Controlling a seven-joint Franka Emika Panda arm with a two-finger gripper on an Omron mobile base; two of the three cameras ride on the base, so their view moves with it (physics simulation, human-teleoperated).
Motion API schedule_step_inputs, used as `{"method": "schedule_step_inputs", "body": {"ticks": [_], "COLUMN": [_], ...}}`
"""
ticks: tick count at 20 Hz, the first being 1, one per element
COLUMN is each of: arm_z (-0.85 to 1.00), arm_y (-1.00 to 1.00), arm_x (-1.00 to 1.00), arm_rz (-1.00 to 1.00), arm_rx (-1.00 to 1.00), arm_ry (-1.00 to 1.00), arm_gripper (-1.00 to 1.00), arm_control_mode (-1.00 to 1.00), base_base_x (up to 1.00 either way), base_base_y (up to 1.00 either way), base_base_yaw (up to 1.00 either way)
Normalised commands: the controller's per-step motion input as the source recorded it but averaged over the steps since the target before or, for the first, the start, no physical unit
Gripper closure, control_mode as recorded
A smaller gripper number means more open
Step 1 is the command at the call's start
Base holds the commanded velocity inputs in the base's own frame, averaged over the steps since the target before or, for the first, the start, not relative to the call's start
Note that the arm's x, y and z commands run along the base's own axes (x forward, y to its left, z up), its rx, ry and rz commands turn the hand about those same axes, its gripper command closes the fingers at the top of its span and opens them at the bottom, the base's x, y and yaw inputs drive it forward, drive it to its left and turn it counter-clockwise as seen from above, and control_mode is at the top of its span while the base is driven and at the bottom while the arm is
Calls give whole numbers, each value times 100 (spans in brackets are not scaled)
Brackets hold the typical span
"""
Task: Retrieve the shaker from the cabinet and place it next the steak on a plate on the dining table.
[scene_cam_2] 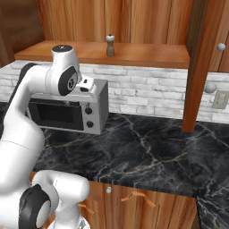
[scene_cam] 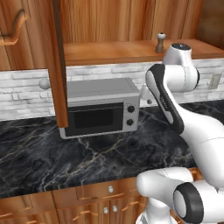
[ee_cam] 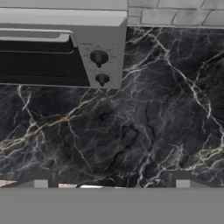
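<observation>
On the open cabinet (scene_cam: pixel 131 50) shelf, above and behind the microwave (scene_cam: pixel 99 107), the shaker (scene_cam: pixel 160 42) is standing upright, long axis vertical, near the shelf's front edge. Below it, over the black marble counter (ee_cam: pixel 144 127), the gripper (ee_cam: pixel 109 183) is pointing down at the stone with its jaws spread wide and holding nothing. So the shaker is sitting well above the single arm's hand; judged, the coming reach is needing a lift and a level approach.

A kitchen: microwave (scene_cam: pixel 99 107) on black marble counter (scene_cam: pixel 87 157); wooden cabinet (scene_cam_2: pixel 116 27) above
</observation>
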Motion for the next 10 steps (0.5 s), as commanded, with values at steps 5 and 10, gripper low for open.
{"method": "schedule_step_inputs", "body": {"ticks": [5, 10], "arm_z": [27, 43], "arm_y": [-23, -40], "arm_x": [-43, -30], "arm_rz": [0, 0], "arm_rx": [-3, 0], "arm_ry": [-16, -18], "arm_gripper": [-100, -100], "arm_control_mode": [-100, -100], "base_base_x": [0, 0], "base_base_y": [0, 0], "base_base_yaw": [0, 0]}}
